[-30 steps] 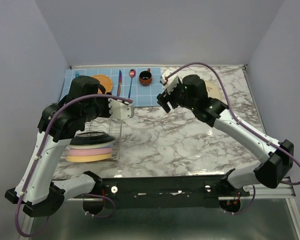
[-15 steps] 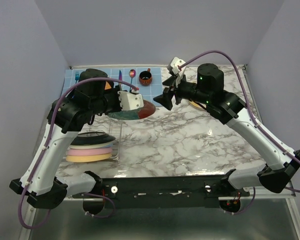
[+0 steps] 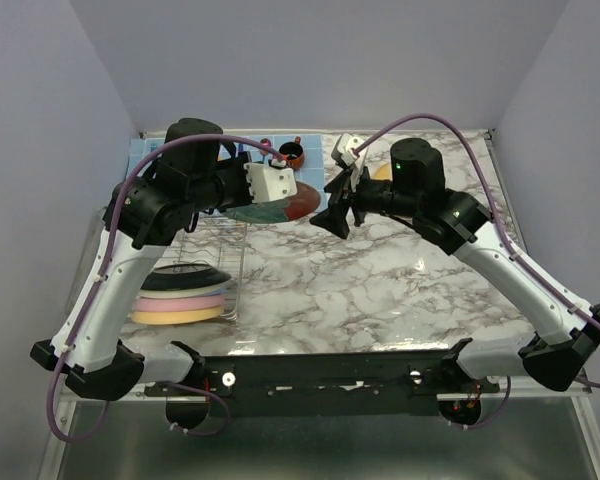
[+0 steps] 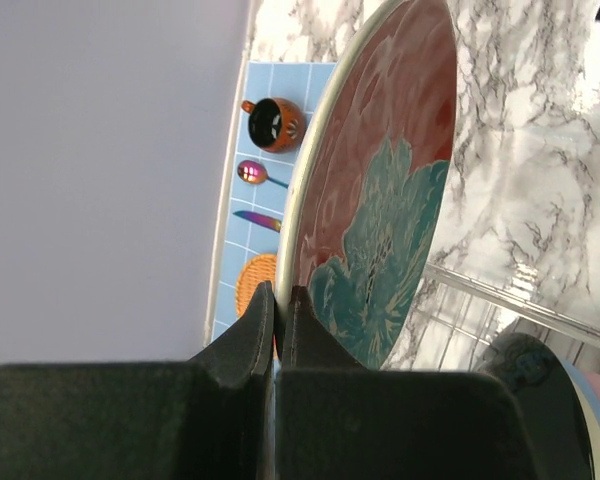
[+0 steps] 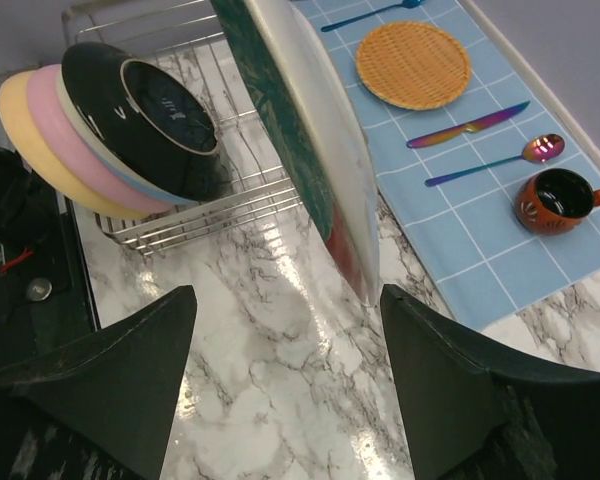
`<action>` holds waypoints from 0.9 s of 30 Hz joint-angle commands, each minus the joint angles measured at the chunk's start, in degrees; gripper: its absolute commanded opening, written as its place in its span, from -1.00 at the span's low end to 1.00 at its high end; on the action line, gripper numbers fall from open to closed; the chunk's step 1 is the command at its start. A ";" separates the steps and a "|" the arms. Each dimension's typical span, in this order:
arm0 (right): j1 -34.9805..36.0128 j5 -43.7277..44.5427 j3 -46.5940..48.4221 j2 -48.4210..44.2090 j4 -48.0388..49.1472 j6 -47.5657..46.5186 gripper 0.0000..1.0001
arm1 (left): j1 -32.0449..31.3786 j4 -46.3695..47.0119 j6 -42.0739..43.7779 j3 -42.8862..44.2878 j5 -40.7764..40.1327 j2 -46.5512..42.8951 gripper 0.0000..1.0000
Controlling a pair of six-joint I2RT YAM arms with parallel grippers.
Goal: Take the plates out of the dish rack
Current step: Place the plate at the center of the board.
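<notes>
Left claw [image 4: 273, 310]: pinched tight on the rim of the floral plate [image 4: 380, 190]; only the two dark fingers show in the wrist view, their base filling the bottom edge.
Floral plate: held in the air over the marble table [image 3: 380, 290], between the rack and the right claw; from above only its teal and red edge peeks out from under the left arm, the rest hidden.
Right claw [image 3: 337, 212]: jaws spread wide, the plate's free edge between their tips, not yet gripped.
Right wrist view: the plate is seen edge-on, running up out of the top of the frame; its floral face is mostly turned away.
Rack [image 5: 210, 200]: at the table's left near side; from above the left arm covers its far part, and thin wires are hard to trace.
Plates in rack: black-rimmed plate [image 5: 165, 115], then a blue sliver, pink plate [image 5: 55, 125] and yellow plate [image 5: 20, 130], leaning together; each largely hidden by the one in front.
Mat [image 5: 480, 200]: blue checked, at the far left; mostly covered by the arm from above.
On mat: woven disc [image 5: 413, 64], knife [image 5: 467, 124], spoon [image 5: 490, 162], red cup [image 5: 558, 199]; another utensil is cut off at the top edge.
Beige plate [image 3: 381, 173]: only a sliver behind the right arm, pattern not readable.
</notes>
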 commanded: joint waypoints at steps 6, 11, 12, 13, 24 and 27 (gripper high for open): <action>0.78 -0.45 3.89 5.76 -0.48 -2.88 0.65 | -0.99 5.84 -0.64 3.72 2.98 -2.43 -1.00; 0.87 -0.10 4.95 7.61 -0.92 -3.67 0.65 | -1.26 5.76 -0.64 1.95 2.98 -4.01 -1.00; 0.87 -0.10 5.04 7.88 -1.01 -3.76 0.65 | -1.35 5.67 -0.81 1.43 3.07 -4.28 -1.00; 0.87 -0.10 5.22 8.31 -0.92 -3.76 0.65 | -1.35 5.58 -0.81 1.08 3.24 -4.89 -1.00; 1.92 -0.63 6.80 11.30 -0.66 -2.44 0.48 | -1.70 6.11 -1.08 0.55 3.68 -5.60 -1.00; 2.19 -0.28 7.24 11.83 -0.74 -2.18 0.30 | -1.79 6.28 -1.16 0.28 3.95 -5.51 -1.00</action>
